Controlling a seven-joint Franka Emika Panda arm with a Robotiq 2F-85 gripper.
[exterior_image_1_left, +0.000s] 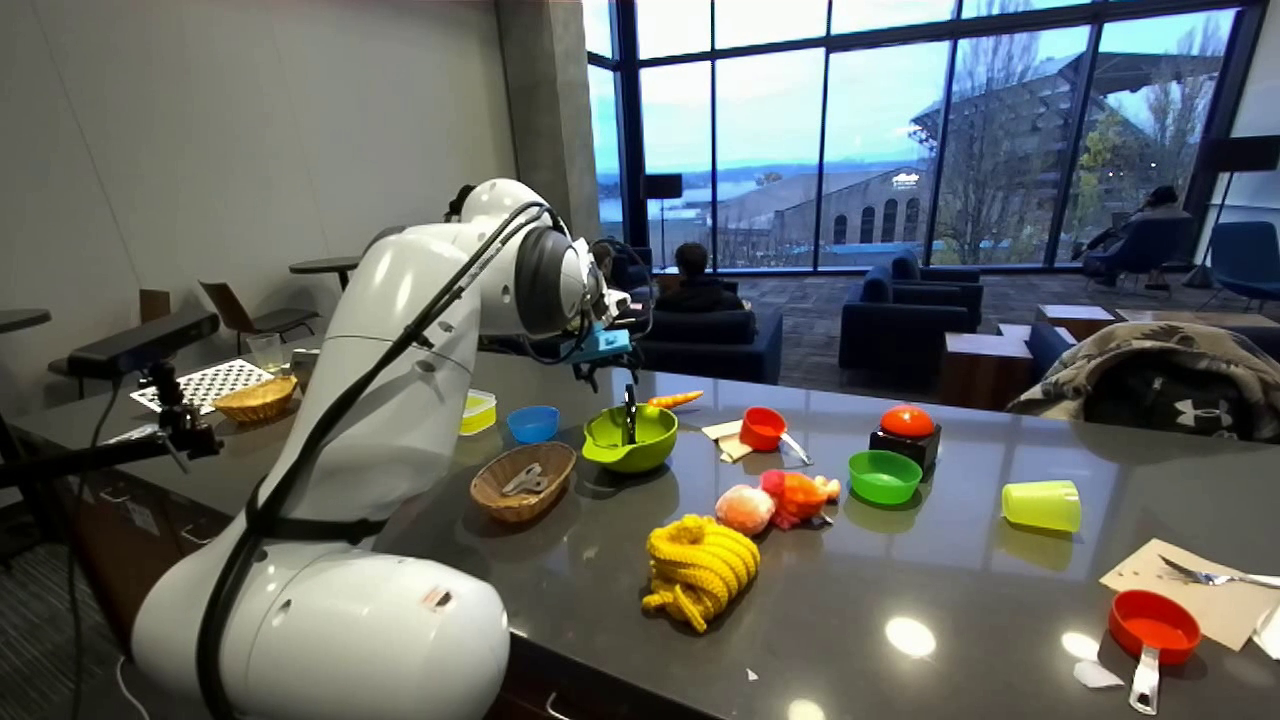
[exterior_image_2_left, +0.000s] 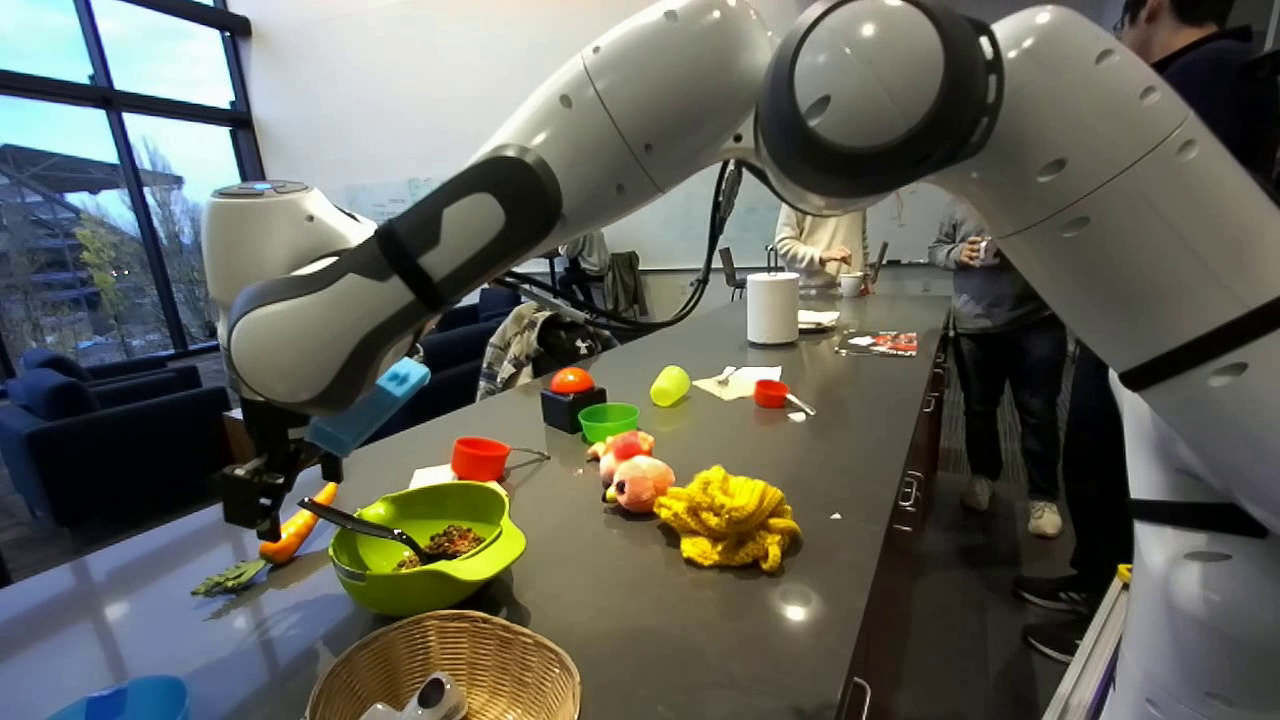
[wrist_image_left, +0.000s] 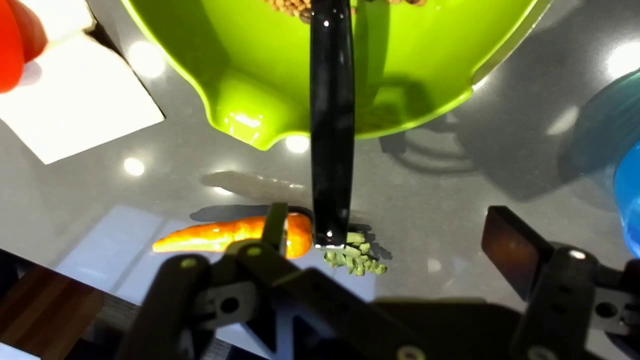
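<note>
My tool (wrist_image_left: 392, 238) is hovering, jaws apart, by blk utensil (wrist_image_left: 331, 125) leaning in grn spouted bowl (wrist_image_left: 265, 75); gripping is not yet happening.

In an exterior view, a lime-green bowl (exterior_image_2_left: 400, 590) stands on the bench (exterior_image_2_left: 660, 630), with brown bits (exterior_image_2_left: 455, 541) inside and a black utensil (exterior_image_2_left: 365, 526) resting over its rim. Left of the bowl, a carrot (exterior_image_2_left: 288, 543) lies and the claw (exterior_image_2_left: 299, 507) hangs, fingers apart, near the utensil's end. Behind the bowl stands a red cup (exterior_image_2_left: 480, 461), in front a wicker basket (exterior_image_2_left: 525, 665), and right of the bowl a yellow knitted bundle (exterior_image_2_left: 728, 520).
</note>
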